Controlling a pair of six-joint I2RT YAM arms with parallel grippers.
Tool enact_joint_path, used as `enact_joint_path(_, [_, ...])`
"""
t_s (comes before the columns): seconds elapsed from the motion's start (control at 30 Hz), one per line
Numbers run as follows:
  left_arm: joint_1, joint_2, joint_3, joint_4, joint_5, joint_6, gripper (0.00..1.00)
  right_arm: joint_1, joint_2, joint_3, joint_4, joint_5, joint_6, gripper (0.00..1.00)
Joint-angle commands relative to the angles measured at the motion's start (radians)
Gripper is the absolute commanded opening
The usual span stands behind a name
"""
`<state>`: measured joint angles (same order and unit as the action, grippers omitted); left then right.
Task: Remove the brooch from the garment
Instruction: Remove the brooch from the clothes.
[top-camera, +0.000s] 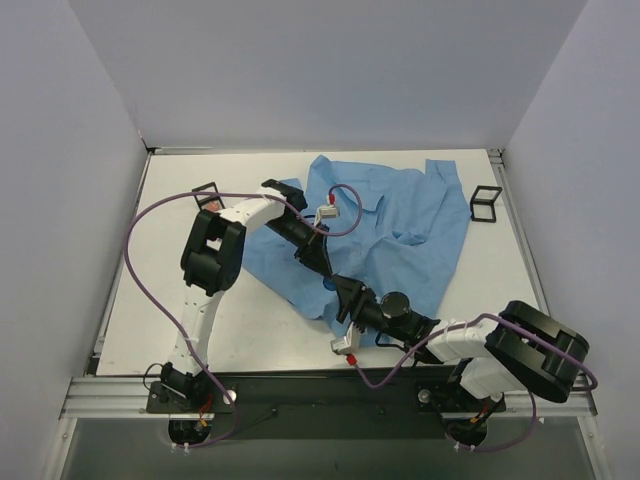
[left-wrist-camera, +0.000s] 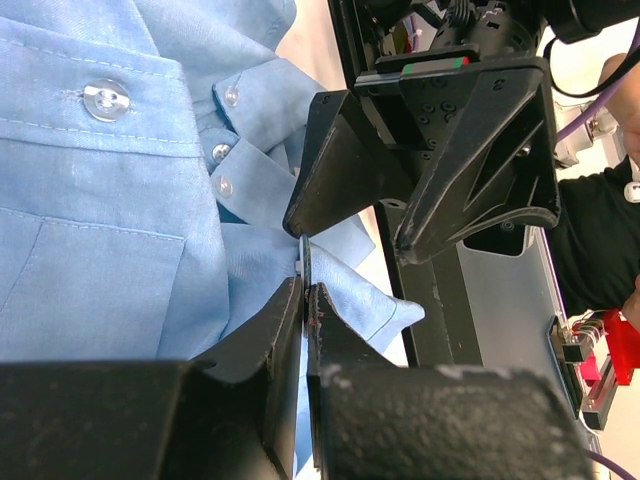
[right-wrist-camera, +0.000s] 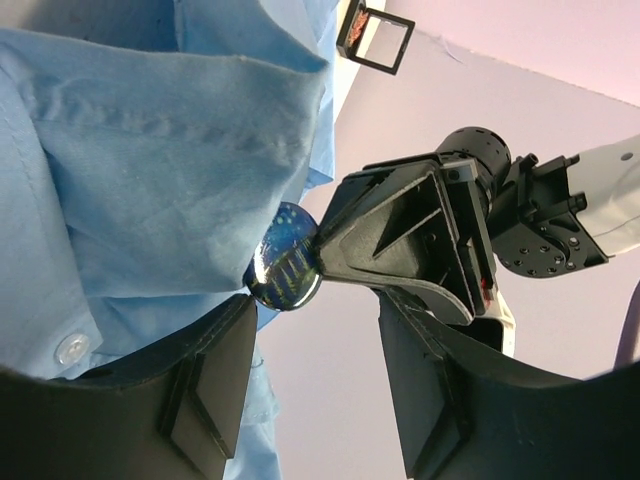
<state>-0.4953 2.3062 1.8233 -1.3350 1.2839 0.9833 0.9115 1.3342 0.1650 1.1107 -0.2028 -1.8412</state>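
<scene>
Brooch (right-wrist-camera: 275, 262): face plain in right wrist view, edge-on in left; left pincer (left-wrist-camera: 306, 292) pinching it, right pincer (right-wrist-camera: 315, 308) spread.

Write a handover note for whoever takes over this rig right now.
Left claw: shut on the edge of the brooch, by the near edge of the shirt.
Right claw: open, close up to the brooch, no grip.
Done: brooch reached and pinched.
Left: the brooch is off the fabric, held up in the left claw; pass it to the right claw.
</scene>
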Motion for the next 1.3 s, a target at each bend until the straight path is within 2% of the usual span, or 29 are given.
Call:
enact_joint_path(0.0, [-0.002,-0.033,-0.012,-0.237,0.061,0.026,0.00,0.015,0.060,0.019,0.116,-0.040,-0.024,0.52])
enact_joint_path(0.63, [-0.003,-0.041,-0.022,-0.237,0.071,0.028,0.00,0.026,0.140,0.051,0.166,-0.037,-0.016,0.45])
enact_joint_path(1.0, [-0.002,-0.030,-0.016,-0.237,0.075,0.022,0.00,0.040,0.148,0.054,0.169,-0.011,-0.006,0.14])
enact_joint_path(1.2, [0.004,-0.027,-0.007,-0.239,0.077,0.015,0.00,0.044,0.149,0.056,0.167,-0.003,0.003,0.08])
enact_joint_path(1.27, [0.008,-0.027,-0.001,-0.237,0.075,0.015,0.08,0.047,0.148,0.057,0.163,0.002,0.010,0.07])
